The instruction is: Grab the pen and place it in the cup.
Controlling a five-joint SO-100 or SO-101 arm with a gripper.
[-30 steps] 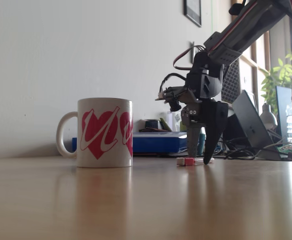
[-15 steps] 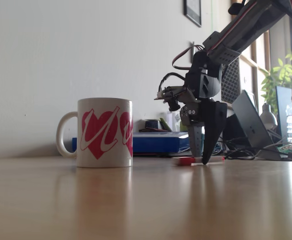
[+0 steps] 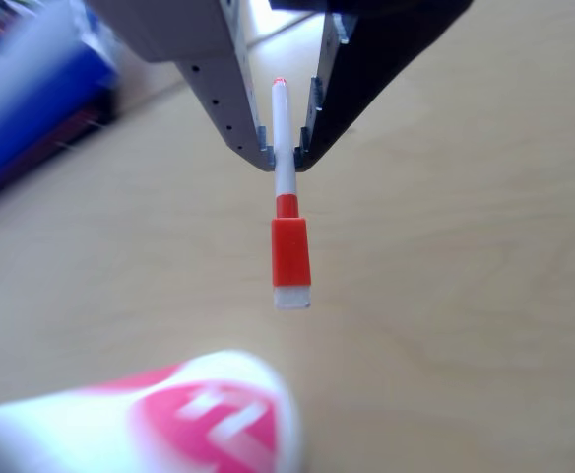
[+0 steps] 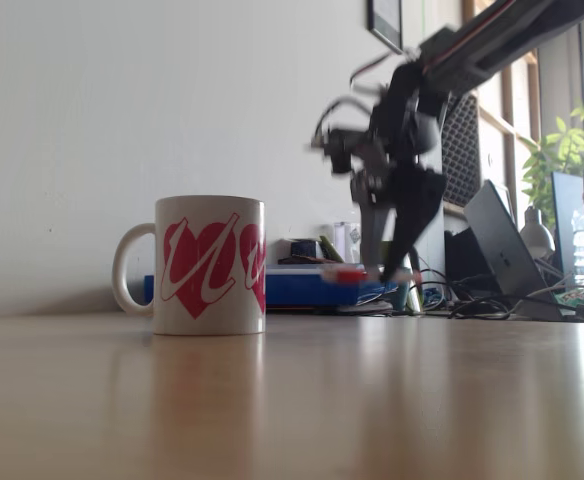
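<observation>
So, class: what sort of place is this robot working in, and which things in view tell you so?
Probably a home office or study desk. A wooden table holds a heart-printed cup; behind it sit a laptop with tangled cables, a potted plant by the window, and a framed picture on the wall.

— What stands between the gripper (image 4: 384,272) and the cup (image 4: 210,265)?
— Open air over bare table (image 4: 292,400); the pen (image 4: 357,273) it carries hangs clear of the wood.
— And behind?
— Along the table's far edge a blue box (image 4: 307,285) and tangled cables (image 4: 472,305) crowd the way, with a laptop (image 4: 502,250) further right.
— The near edge?
— Bare wood across the front.
</observation>
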